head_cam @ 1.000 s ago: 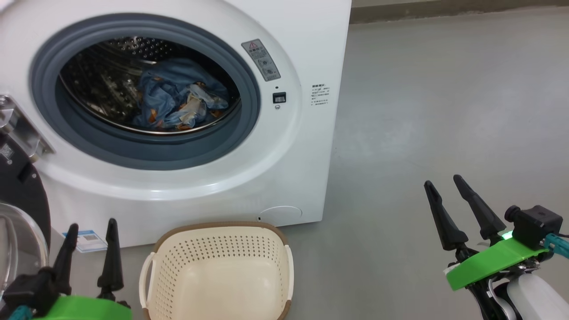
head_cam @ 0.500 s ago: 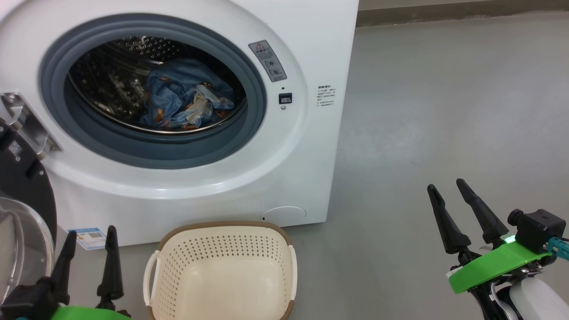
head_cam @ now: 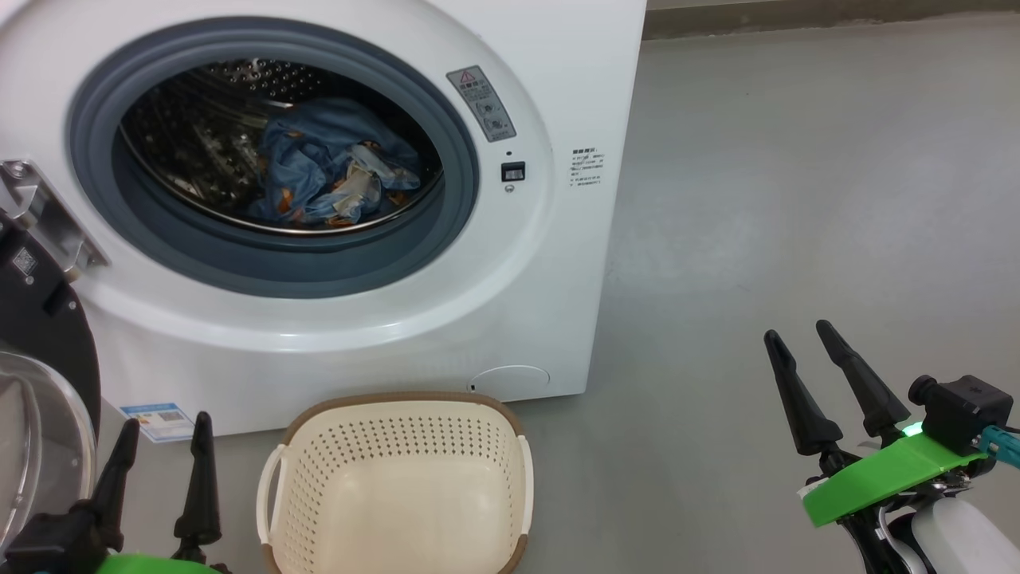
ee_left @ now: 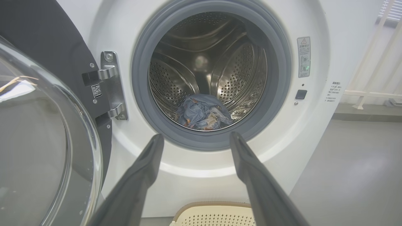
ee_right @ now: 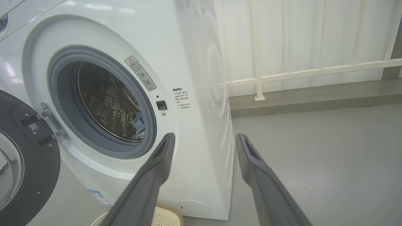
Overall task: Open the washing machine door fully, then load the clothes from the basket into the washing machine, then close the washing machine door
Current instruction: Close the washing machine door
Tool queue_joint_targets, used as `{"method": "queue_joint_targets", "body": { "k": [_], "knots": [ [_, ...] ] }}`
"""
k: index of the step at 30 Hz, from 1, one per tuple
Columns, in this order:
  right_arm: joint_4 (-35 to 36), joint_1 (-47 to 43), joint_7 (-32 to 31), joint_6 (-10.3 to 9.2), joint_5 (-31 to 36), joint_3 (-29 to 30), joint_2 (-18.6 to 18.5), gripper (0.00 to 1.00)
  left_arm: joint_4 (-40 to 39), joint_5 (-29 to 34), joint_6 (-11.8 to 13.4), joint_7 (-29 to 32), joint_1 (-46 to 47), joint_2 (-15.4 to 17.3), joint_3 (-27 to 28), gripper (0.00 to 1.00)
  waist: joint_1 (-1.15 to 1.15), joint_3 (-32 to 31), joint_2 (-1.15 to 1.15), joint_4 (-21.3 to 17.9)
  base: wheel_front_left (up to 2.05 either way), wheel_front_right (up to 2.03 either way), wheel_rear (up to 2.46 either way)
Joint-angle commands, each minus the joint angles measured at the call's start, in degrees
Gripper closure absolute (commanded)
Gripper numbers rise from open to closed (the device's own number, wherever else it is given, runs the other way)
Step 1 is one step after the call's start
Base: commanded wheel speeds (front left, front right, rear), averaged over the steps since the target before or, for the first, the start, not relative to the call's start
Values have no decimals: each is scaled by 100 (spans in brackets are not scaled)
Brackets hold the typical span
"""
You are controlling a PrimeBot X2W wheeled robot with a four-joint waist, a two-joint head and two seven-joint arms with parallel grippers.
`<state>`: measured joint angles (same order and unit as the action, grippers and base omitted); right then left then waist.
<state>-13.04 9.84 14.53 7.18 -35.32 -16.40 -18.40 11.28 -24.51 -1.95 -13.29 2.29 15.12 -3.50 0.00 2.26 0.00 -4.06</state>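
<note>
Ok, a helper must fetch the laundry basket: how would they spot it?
Start at the big white washing machine. On the grey floor before its front stands the basket. Nothing else there is cream perforated plastic with a brown rim.

Floor (head_cam: 797, 199): smooth grey, matt, with soft pale patches of sheen; right half of the head view.
Kerb (ee_right: 314, 94): darker grey raised strip along the floor's far edge; upper right of the right wrist view.
Railing (ee_right: 314, 70): cream-white bars, post footed on the kerb.
Wall (ee_right: 298, 31): white, faint vertical lines, behind the railing.
Light: even, diffuse.
</note>
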Motion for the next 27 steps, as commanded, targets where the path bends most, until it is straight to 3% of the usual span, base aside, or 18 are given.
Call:
{"method": "queue_joint_targets", "body": {
  "k": [1,27],
  "knots": [
    [139,72,47,31,39,-60,-81,0,-184,73,35,-26,158,163,186,0,0,9,0,3,0,0,0],
    [87,84,47,31,-18,-108,-94,0,-153,-47,47,-99,152,136,142,0,0,-81,0,43,-7,7,0]
  ]
}}
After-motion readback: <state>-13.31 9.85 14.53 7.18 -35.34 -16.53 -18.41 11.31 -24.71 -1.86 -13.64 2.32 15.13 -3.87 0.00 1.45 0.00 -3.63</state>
